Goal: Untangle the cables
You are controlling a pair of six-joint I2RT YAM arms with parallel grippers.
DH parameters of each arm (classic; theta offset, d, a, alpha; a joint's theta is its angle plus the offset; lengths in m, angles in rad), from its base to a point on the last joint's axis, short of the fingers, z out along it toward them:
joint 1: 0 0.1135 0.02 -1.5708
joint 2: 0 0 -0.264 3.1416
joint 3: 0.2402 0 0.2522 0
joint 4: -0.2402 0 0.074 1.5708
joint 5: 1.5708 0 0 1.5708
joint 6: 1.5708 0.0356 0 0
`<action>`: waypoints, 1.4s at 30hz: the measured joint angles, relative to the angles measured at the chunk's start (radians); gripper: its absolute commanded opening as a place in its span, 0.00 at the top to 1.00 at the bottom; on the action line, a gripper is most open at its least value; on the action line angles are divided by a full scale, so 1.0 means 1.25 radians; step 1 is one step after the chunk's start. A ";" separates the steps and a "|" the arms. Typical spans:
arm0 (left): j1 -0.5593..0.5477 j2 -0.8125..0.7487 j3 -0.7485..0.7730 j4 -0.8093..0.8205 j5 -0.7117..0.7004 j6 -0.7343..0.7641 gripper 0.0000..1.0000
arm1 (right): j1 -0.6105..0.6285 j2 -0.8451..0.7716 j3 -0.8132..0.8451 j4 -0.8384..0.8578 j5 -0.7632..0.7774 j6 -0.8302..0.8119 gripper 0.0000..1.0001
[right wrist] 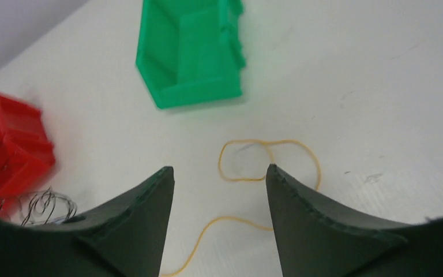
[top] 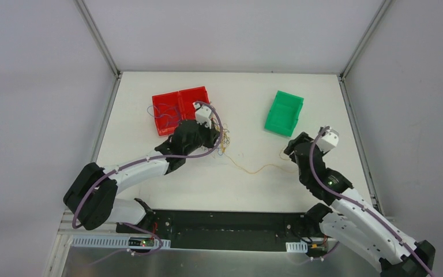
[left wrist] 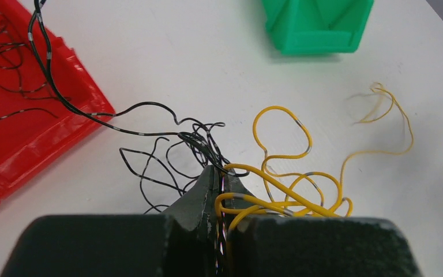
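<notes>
A tangle of thin black and yellow cables [top: 224, 143] lies mid-table beside the red bins. My left gripper [left wrist: 222, 172] is shut on the knot. Black strands [left wrist: 150, 130] fan out to its left and yellow loops [left wrist: 282, 156] to its right, with wires pinched between the jaws. One black strand runs up over the red bin's edge. A single yellow cable [top: 254, 169] trails rightward across the table to my right gripper [top: 288, 151]. In the right wrist view this gripper [right wrist: 219, 170] stands open above the yellow cable's looped end [right wrist: 239, 179], holding nothing.
Two joined red bins [top: 176, 109] sit at the back left, with thin dark wires lying inside [left wrist: 6, 86]. A green bin [top: 284, 112] stands at the back right, just beyond the right gripper. Metal frame posts line the table's sides.
</notes>
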 measured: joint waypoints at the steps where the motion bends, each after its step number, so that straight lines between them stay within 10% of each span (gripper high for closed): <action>1: -0.013 0.001 0.002 -0.003 -0.001 0.017 1.00 | -0.001 0.019 -0.010 0.012 -0.047 -0.011 0.33; 17: -0.097 -0.039 0.025 -0.060 -0.008 0.144 1.00 | 0.085 0.271 -0.090 0.439 -0.697 -0.264 0.34; 31: -0.097 -0.092 0.031 -0.090 0.015 0.144 1.00 | 0.190 0.450 -0.076 0.608 -0.757 -0.439 0.42; 35: -0.097 -0.103 0.031 -0.090 0.031 0.133 1.00 | 0.190 0.477 -0.066 0.630 -0.732 -0.445 0.97; 42: -0.096 -0.130 0.018 -0.090 -0.016 0.099 1.00 | 0.191 0.455 -0.068 0.657 -0.643 -0.396 1.00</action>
